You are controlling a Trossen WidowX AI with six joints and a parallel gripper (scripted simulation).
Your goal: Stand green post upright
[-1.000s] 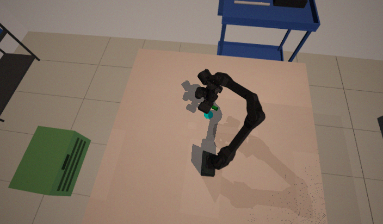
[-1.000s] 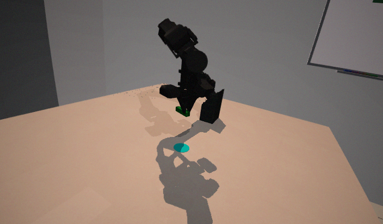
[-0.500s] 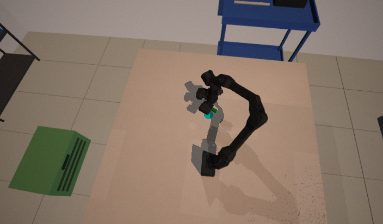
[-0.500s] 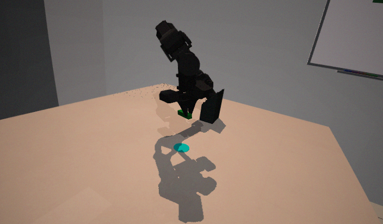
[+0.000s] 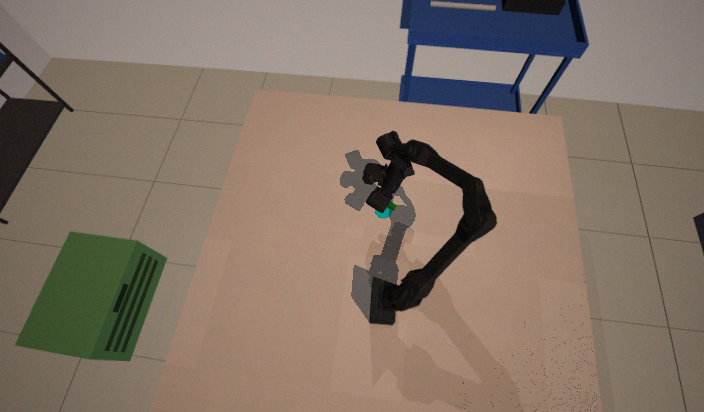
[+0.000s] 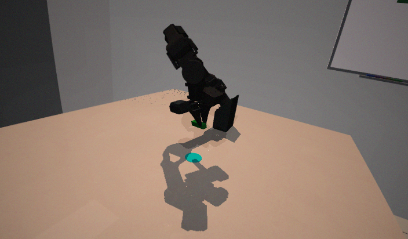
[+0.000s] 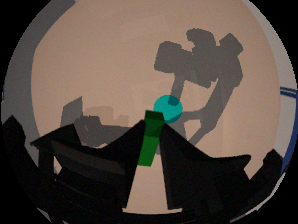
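The green post (image 5: 392, 206) (image 6: 195, 123) (image 7: 146, 153) is held between the fingertips, above the table. In the exterior view it lies nearly level, slightly tilted. My gripper (image 6: 202, 123) (image 7: 152, 125) is shut on it; in the top view the arm hides the fingers. The cyan circle (image 5: 382, 213) (image 6: 193, 157) (image 7: 168, 108) is flat on the table, partly under the arm's shadow. In the wrist view it shows just beyond the post's far end. In the top view the wrist part covers some of the circle.
The arm's base (image 5: 382, 301) (image 6: 225, 115) stands on the table (image 5: 272, 255) (image 6: 80, 166). The arm's shadow falls across the table around the circle. Off the table are a blue cart (image 5: 493, 35) and a green cabinet (image 5: 78, 291).
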